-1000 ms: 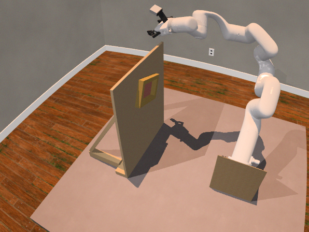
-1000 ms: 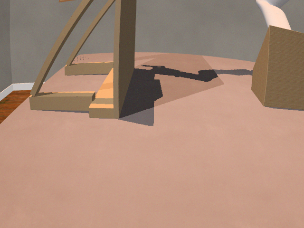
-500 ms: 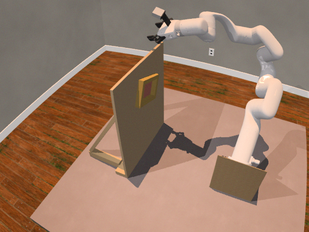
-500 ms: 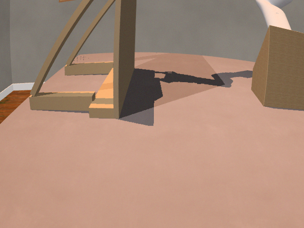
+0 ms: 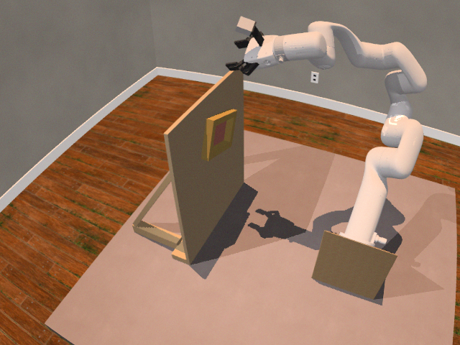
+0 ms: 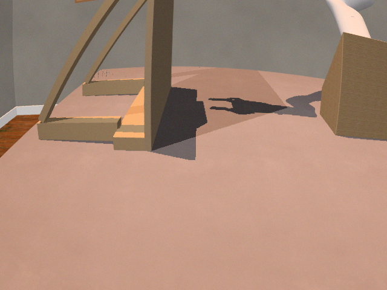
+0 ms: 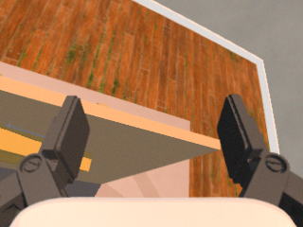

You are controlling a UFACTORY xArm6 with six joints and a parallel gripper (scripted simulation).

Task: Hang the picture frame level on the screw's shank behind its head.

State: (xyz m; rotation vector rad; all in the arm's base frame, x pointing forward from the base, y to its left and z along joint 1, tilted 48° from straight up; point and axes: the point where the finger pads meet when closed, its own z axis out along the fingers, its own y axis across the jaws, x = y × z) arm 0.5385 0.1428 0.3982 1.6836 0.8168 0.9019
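Picture frame (image 5: pixel 210 139) (image 7: pixel 19 143) rests against the upright board (image 5: pixel 208 167) (image 6: pixel 158 75) (image 7: pixel 123 142). I have my claw (image 5: pixel 234 54) (image 7: pixel 152 112) spread wide, gripping nothing, near the board's top edge.

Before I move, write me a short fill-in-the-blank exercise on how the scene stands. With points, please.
The pincer (image 5: pixel 234 54) (image 7: pixel 152 112) is fully ____. The picture frame (image 5: pixel 210 139) is on the front of the upright ____. In the top view, the pincer is ____ than the picture frame. The outlet (image 5: pixel 314 77) is on the grey ____.

Missing words: open; board; higher; wall.
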